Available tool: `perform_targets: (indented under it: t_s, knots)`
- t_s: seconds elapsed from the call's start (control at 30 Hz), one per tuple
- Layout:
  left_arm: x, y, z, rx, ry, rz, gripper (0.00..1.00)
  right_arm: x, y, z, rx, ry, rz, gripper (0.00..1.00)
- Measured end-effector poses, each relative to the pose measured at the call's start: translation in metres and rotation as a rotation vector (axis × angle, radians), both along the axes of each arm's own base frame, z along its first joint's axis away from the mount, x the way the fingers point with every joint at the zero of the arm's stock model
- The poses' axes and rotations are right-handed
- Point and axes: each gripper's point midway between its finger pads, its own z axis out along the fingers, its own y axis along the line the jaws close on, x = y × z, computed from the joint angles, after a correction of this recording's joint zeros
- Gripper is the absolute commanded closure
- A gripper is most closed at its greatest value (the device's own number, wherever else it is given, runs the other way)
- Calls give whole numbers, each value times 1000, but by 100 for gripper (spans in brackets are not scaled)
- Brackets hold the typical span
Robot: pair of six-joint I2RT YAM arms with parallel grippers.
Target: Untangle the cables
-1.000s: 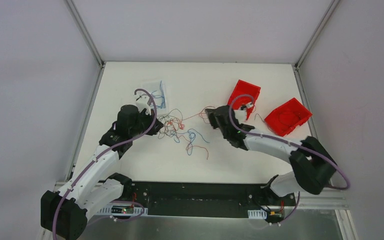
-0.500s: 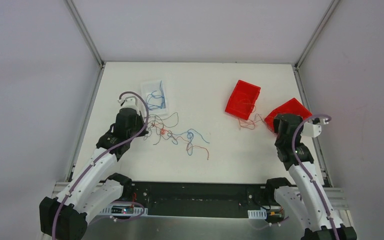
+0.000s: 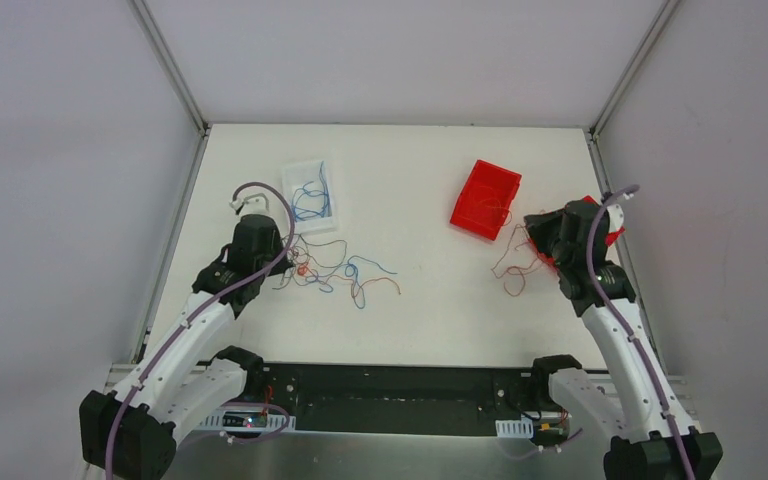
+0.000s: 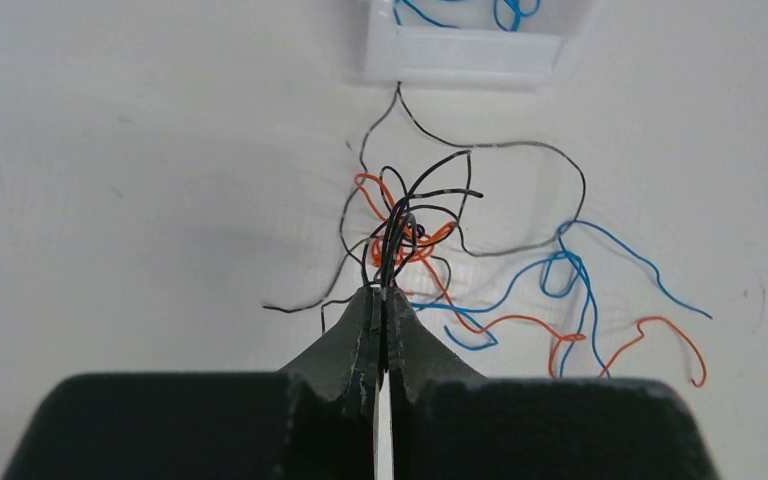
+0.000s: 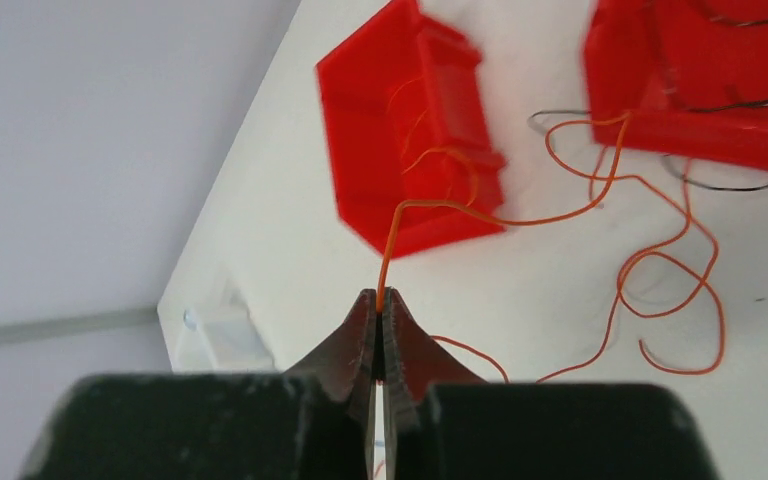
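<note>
The tangle of thin cables [image 3: 338,275] lies left of the table's middle, with black, orange and blue strands spread to the right [image 4: 560,300]. My left gripper [image 3: 288,262] is shut on a bunch of black cables [image 4: 400,225] at the tangle's left end [image 4: 384,291]. A separate orange cable [image 3: 513,268] trails over the table at the right. My right gripper [image 3: 535,238] is shut on one end of this orange cable [image 5: 560,215], pinched at the tips [image 5: 380,294]; its loops run past the red bins.
A clear tray [image 3: 325,172] [image 4: 460,55] holding blue wires stands behind the left gripper. Two red bins sit at the right: one [image 3: 487,190] behind the orange cable, the other [image 3: 610,232] mostly hidden by the right arm [image 5: 720,130]. The table's right edge is near.
The right gripper swung from the table's middle to the right, drawing the orange cable out of the tangle. The left gripper drew the tangle towards the left and nearer.
</note>
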Motion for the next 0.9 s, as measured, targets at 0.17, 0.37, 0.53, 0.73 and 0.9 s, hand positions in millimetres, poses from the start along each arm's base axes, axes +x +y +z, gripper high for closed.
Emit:
perform_targets:
  t_s: [0.17, 0.37, 0.53, 0.73, 0.9]
  knots:
    - [3, -22, -7, -41, 64, -104, 100, 3, 60, 41, -44, -15, 283, 100]
    - [3, -33, -7, -65, 80, -167, 100, 4, 95, 136, -76, -174, 437, 100]
    - [4, -39, -3, -77, 77, -202, 100, 16, 107, 181, -82, -240, 487, 100]
    - [3, -44, -1, -90, 76, -223, 100, 49, 126, 198, -92, -227, 540, 100]
    - [3, -47, 0, -102, 76, -239, 100, 72, 129, 211, -108, -235, 539, 100]
